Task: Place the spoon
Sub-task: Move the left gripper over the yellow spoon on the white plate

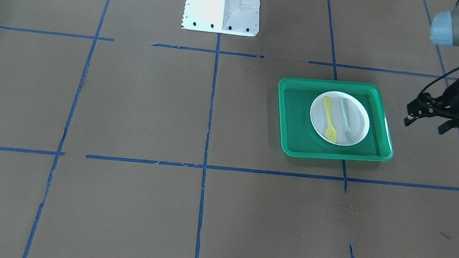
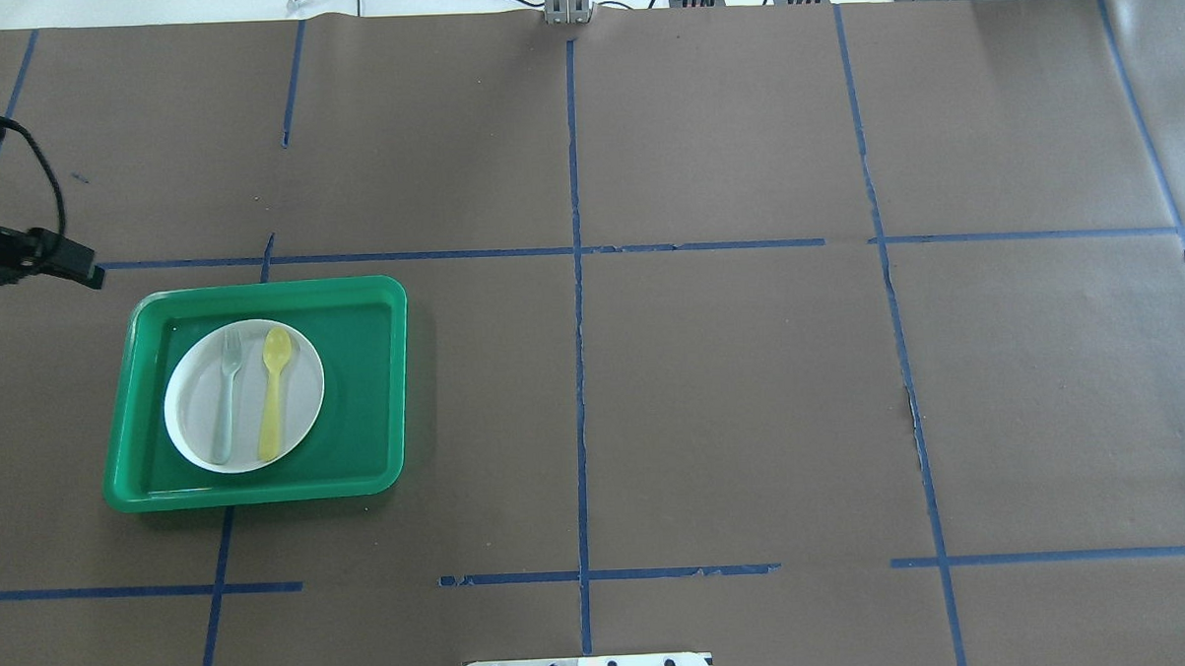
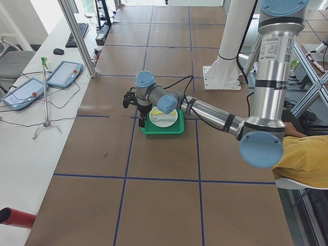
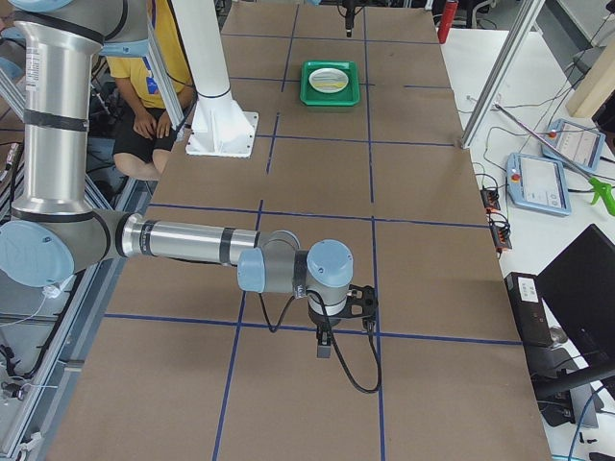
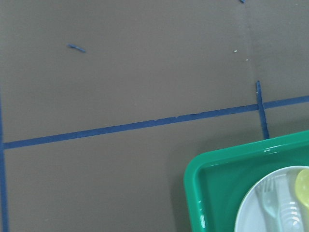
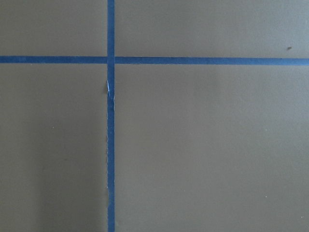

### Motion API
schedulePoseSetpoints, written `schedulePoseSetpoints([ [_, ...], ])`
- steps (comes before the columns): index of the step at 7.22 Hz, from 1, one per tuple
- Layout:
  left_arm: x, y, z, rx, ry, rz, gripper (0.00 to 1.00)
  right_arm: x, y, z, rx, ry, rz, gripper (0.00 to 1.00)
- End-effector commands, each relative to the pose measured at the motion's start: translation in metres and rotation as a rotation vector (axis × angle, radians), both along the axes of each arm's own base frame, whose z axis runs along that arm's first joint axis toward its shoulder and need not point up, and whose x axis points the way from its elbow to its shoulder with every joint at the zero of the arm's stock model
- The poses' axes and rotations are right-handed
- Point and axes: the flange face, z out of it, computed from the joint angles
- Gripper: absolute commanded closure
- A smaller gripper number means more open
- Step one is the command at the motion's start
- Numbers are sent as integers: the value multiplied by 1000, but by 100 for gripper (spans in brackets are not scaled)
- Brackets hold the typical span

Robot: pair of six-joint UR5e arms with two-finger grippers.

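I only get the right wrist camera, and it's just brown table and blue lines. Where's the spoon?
Observer: The spoon lies on a white plate in a green tray, on the robot's left side.
Operator: Is it alone on there?
Observer: No, a grey-green fork lies beside it.
Operator: Is somebody holding it?
Observer: No. The left gripper hangs open, off to the tray's side.
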Motion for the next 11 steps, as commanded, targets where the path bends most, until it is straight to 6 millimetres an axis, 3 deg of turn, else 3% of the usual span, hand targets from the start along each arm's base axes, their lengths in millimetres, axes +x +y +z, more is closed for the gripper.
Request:
schedulePoseSetpoints([
  [1, 90, 35, -12, -16, 23, -46, 0, 0, 0, 0, 1, 0, 0, 0],
  [3, 144, 42, -20, -30, 6, -70, 2, 0, 0, 0, 0, 0, 0, 0],
  [4, 155, 46, -22, -32, 6, -58, 12, 0, 0, 0, 0, 0, 0, 0],
  [6, 176, 57, -19, -52, 1, -32, 42, 0, 0, 0, 0, 0, 0, 0],
  [8, 182, 60, -18, -61, -2, -25, 65, 0, 0, 0, 0, 0, 0, 0],
  [11, 186, 63, -14, -71, -7, -18, 64, 0, 0, 0, 0, 0, 0, 0],
])
